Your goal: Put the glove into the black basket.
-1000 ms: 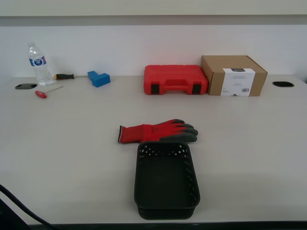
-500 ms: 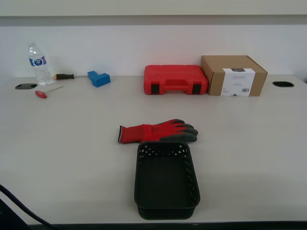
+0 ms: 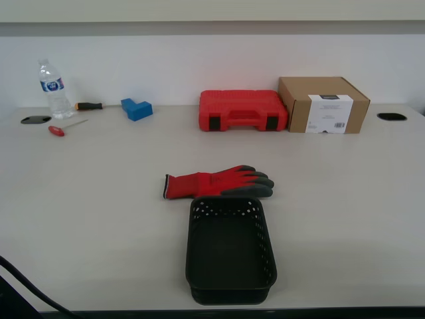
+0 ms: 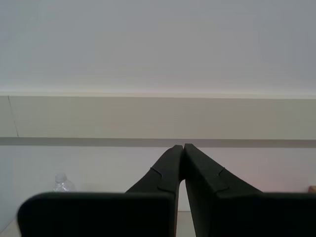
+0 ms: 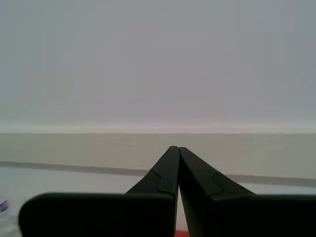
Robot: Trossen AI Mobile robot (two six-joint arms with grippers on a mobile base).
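Observation:
The red glove (image 3: 216,183) with dark grey fingertips lies flat on the table, cuff toward the exterior view's left. The black basket (image 3: 230,286) stands empty just in front of it, its far rim almost touching the glove. Neither gripper shows in the exterior view. My first gripper (image 5: 177,149) is shut and empty, facing the wall. My second gripper (image 4: 183,147) is shut and empty, also facing the wall. Neither wrist view shows the glove or the basket.
A red tool case (image 3: 242,110) and a cardboard box (image 3: 323,104) stand at the back. A water bottle (image 3: 53,89), a blue block (image 3: 137,108) and screwdrivers (image 3: 65,126) lie at the back left. A dark cable (image 3: 26,287) crosses the near left corner.

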